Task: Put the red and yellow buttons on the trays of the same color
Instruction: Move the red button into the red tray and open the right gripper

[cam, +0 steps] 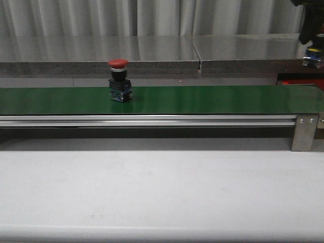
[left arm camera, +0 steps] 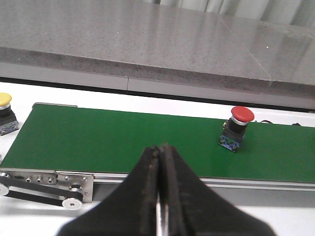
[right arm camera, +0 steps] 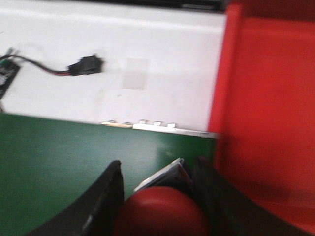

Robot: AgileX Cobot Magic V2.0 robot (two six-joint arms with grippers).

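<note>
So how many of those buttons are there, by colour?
Red: 2, a belt button on the green belt and a held button in the right gripper.
Yellow: 1, the yellow button off the belt's end.
Total: 3.

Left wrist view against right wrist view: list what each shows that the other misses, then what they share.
Only the left wrist view shows the shut left gripper, a red button standing upright on the belt, a yellow button off the belt's end, and the grey counter behind. Only the right wrist view shows the right gripper closed around another red button, the red tray beside the belt's end, and a black connector with its wires on the white surface. Both show the green belt.
</note>
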